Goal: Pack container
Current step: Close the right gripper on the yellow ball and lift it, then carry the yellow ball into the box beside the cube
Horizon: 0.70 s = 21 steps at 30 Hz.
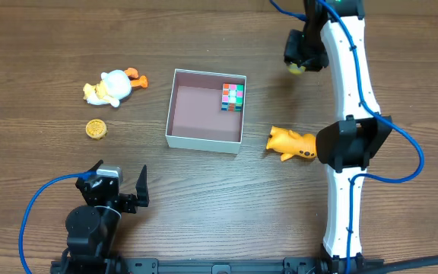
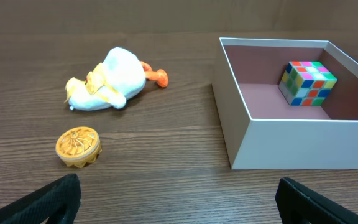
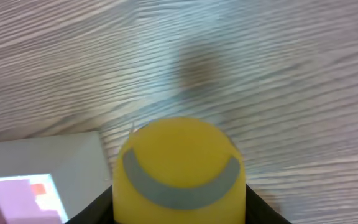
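The container (image 1: 204, 142) is a square white-walled box with a pinkish-brown floor, at the table's middle. A colourful puzzle cube (image 1: 233, 97) lies in its far right corner and shows in the left wrist view too, as cube (image 2: 307, 83) inside container (image 2: 303, 146). My right gripper (image 1: 298, 59) hangs just right of the box's far corner, shut on a round yellow toy (image 3: 179, 165) with a grey band; black fingers press both its sides. A corner of the container (image 3: 48, 165) shows below it. My left gripper (image 1: 120, 181) rests open near the front left, nothing between its fingers (image 2: 50, 200).
A white and yellow plush duck (image 1: 111, 86) lies left of the box, with a small orange ridged disc (image 1: 96, 129) in front of it. An orange animal toy (image 1: 291, 143) lies right of the box, beside the right arm's elbow (image 1: 352, 141).
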Available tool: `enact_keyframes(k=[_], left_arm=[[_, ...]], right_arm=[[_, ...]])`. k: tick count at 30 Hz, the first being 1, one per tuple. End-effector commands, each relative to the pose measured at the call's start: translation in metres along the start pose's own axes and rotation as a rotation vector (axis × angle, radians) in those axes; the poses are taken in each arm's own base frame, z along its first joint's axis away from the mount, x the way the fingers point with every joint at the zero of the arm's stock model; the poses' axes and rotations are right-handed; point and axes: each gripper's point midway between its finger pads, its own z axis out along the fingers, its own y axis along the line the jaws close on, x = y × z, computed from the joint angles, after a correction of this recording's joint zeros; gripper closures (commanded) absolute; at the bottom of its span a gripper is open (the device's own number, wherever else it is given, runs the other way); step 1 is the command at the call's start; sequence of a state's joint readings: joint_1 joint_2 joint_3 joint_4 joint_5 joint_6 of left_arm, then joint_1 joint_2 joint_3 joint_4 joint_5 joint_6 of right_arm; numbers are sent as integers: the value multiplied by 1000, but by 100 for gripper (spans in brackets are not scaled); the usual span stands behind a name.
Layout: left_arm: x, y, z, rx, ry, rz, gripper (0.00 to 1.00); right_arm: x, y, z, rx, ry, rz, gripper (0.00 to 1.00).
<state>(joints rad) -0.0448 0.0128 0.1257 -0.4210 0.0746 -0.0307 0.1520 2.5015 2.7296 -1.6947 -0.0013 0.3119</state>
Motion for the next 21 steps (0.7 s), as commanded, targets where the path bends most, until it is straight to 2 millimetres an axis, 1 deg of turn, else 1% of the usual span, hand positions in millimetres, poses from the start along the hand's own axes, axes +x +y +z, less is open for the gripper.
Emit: enact_keyframes(k=[1, 3, 5, 7, 9, 11, 13, 15, 17, 21], left_arm=[[-1, 2, 0, -9, -8, -15, 0], [-1, 2, 0, -9, -8, -15, 0], [-1, 2, 0, -9, -8, -15, 0], [-1, 2, 0, -9, -8, -15, 0], [-1, 2, 0, -9, -8, -15, 0], [-1, 2, 0, -9, -8, -15, 0], [-1, 2, 0, -9, -8, -15, 0], [-1, 2, 0, -9, -8, -15, 0], [-1, 2, 0, -9, -8, -16, 0], [-1, 2, 0, -9, -8, -16, 0]], right_arm=[[5, 31, -42, -61, -90, -67, 57], [11, 44, -42, -68, -89, -111, 58], [23, 65, -43, -77, -86, -166, 58], [42, 97, -46, -86, -87, -241, 58], [52, 110, -46, -90, -85, -275, 58], [66, 129, -46, -99, -81, -320, 58], [73, 142, -47, -95, -98, -353, 58], [82, 160, -48, -108, -113, -390, 58], [88, 171, -47, -118, -120, -413, 58], [89, 185, -41, -121, -145, -425, 58]])
